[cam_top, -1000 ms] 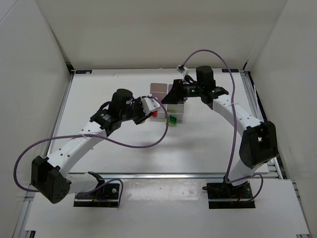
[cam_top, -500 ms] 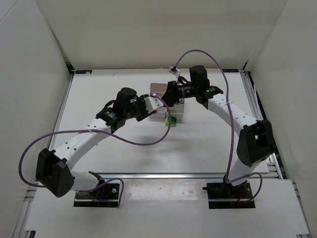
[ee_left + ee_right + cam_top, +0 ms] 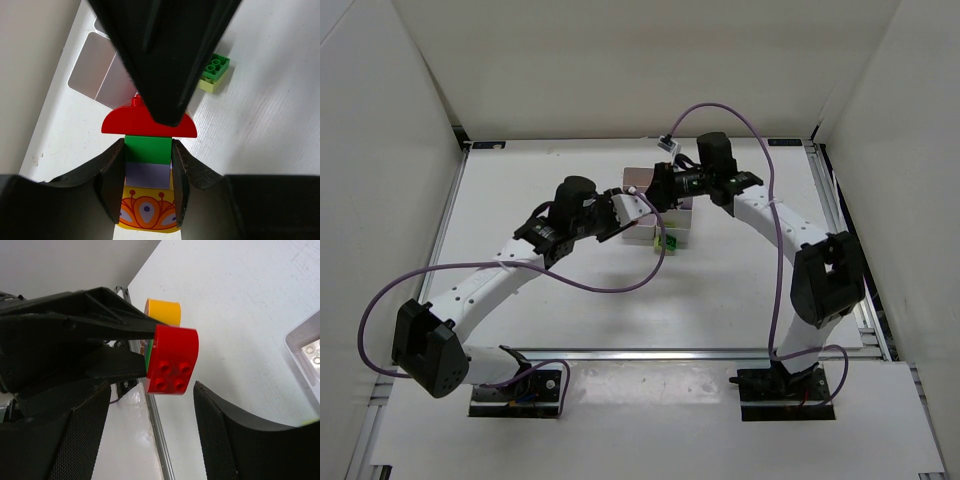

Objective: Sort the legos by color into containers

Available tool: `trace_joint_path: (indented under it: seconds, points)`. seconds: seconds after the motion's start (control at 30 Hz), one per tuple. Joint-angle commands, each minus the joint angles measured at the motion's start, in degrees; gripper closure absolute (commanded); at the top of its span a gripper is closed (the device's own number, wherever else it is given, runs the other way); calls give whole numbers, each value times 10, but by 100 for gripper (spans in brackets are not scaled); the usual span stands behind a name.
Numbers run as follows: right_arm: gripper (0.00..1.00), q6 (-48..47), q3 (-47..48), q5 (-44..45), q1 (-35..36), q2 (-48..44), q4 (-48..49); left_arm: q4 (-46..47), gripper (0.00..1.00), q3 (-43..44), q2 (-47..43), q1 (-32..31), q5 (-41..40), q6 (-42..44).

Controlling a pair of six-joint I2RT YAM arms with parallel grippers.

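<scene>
Left gripper (image 3: 147, 150) clamps a stack (image 3: 147, 172) of bricks above the table: yellow, lilac, green, with a red brick (image 3: 172, 360) at the far end. Right gripper (image 3: 152, 390) straddles the red one, jaws apart with gaps on both sides, probably to pull it off for sorting. In the left wrist view, the containers (image 3: 90, 70) lie at 11 o'clock and a loose green brick (image 3: 216, 67) at 2. White table (image 3: 260, 125), white walls (image 3: 620, 70).

"White table (image 3: 720, 300) here, with the white containers (image 3: 680, 228) sitting on it toward the far middle."

"Yes, and a green brick (image 3: 669, 242) on a lime brick (image 3: 210, 85) lies on the tabletop just beside their near edge."
</scene>
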Motion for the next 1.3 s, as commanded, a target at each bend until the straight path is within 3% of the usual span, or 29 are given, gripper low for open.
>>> trace_joint_path:
  seconds: [0.0,0.43,0.53,0.63,0.67,0.87,1.0,1.1,1.27]
  points:
    - [29,12,33,-6,-1,10,23,14,90,3,-23,-6,1,4]
    - [28,27,39,-4,-1,32,35,18,90,0,-33,-13,-10,8]
    - [34,32,31,-8,-1,30,41,18,90,0,-33,-13,-10,8]
    - [52,35,28,-15,-1,30,52,18,90,-1,-32,-13,-9,8]
    - [53,37,27,-17,-1,30,53,19,90,-1,-33,-13,-9,9]
    - [55,43,31,-37,-1,37,63,25,90,-2,-28,-13,-10,10]
    - [41,43,32,-37,-1,38,57,26,90,-2,-27,-13,-11,10]
    - [41,44,33,-37,0,40,57,28,90,-3,-26,-13,-11,8]
    - [56,42,32,-40,1,41,59,28,90,-3,-26,-13,-14,8]
